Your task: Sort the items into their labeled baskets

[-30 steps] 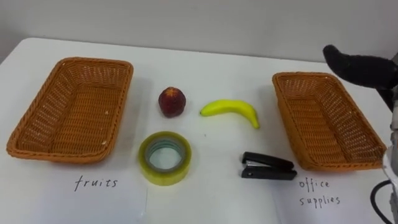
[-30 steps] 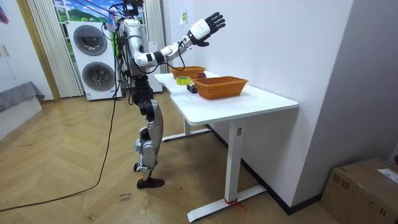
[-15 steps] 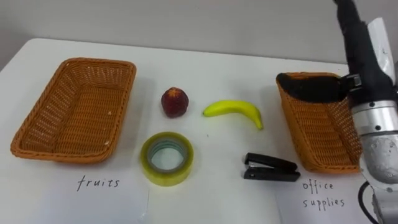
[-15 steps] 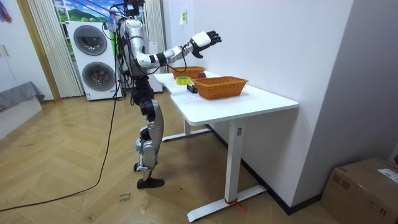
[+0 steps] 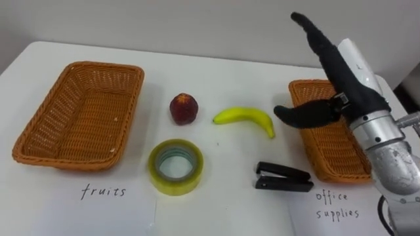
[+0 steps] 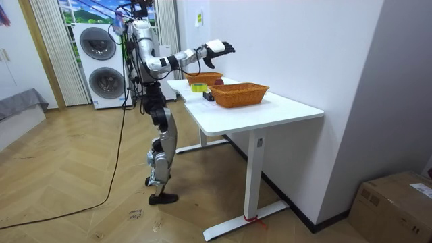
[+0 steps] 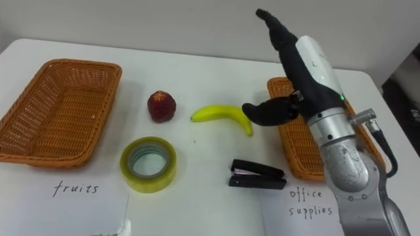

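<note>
The curved yellow banana point(image 5: 244, 118) lies on the white table point(image 5: 223, 72), just left of the thumb tip of the right hand point(image 5: 344, 77) — its black fingers point(image 5: 310, 31) are straight, the thumb stuck out sideways, holding nothing. Below the thumb lies the black stapler point(image 5: 282, 177); under the palm, the right-hand brown wicker basket point(image 5: 328, 152). Further left of the fingers — a round red fruit point(image 5: 183, 107), a yellowish tape roll point(image 5: 174, 166) and the left-hand brown wicker basket point(image 5: 79, 118)

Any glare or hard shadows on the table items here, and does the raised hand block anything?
Left eye view: even light, no glare on the white table; the tape roll, banana and stapler cast only faint, soft shadows. Same view: the open right hand covers part of the right basket's far rim. Room view: the table looks evenly lit too.
</note>
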You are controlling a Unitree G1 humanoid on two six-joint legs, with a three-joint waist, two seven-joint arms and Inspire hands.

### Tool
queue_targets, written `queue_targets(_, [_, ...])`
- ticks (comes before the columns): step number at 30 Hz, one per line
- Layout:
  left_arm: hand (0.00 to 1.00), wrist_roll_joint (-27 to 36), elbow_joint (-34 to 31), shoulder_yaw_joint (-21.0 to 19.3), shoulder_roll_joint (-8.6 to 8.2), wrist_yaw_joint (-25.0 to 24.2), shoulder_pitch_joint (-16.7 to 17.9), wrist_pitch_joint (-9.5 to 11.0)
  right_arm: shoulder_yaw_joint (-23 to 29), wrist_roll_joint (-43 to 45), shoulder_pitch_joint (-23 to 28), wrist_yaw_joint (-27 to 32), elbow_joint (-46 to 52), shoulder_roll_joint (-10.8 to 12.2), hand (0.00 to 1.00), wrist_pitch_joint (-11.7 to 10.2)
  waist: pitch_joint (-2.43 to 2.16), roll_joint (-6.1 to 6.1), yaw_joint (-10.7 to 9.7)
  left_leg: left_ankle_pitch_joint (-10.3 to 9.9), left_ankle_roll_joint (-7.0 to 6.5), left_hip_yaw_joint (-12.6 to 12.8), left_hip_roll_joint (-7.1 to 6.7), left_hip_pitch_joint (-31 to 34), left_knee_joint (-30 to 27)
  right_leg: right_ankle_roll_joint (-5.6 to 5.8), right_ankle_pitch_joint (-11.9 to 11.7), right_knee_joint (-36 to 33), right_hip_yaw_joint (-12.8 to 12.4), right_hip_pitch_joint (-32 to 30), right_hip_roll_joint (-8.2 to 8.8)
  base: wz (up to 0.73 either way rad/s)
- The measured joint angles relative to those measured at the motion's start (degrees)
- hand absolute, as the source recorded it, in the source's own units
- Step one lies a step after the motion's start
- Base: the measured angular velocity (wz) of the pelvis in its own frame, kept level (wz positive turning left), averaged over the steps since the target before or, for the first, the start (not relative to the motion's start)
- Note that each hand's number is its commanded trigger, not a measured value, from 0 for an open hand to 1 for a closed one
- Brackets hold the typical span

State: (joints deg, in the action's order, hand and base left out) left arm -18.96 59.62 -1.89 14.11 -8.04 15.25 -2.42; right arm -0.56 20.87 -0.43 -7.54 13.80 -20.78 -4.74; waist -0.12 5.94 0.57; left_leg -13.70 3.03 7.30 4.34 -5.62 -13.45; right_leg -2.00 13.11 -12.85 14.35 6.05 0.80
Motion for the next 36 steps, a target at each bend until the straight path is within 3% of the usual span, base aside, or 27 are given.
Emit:
queue_targets(11, [0.0,0.05,-1.19,-0.02,0.07,-0.34,-0.1,-0.09,-1.19,-0.06,1.9,-9.34,-0.21,-1.75,0.0,2.9,0.12,-0.19,1.14,-0.01,-0.02,-0.01,-0.03,0.03,-0.16,0.0,-0.18,0.24,0.01,0.02,0.06,0.0])
queue_targets(25, [0.0,0.52,-1.1,0.32,0.35,-0.21,-0.71,-0.18,-1.24,-0.09,2.6,-16.35,-3.17,-1.83,0.0,5.19,0.38,-0.27,1.36,-0.01,-0.02,-0.2,-0.11,-0.01,0.02,0.12,-0.29,1.29,0.37,0.84,-0.03,0.01])
queue_targets(36, [0.0,0.39,-1.18,0.34,1.83,-1.14,-2.1,-1.28,-2.79,1.9,2.59,-19.57,-10.7,-1.85,0.0,7.41,0.76,1.11,1.54,-0.01,-0.02,-0.16,-0.11,0.11,0.26,0.14,-0.28,1.29,0.72,0.85,-0.01,0.01])
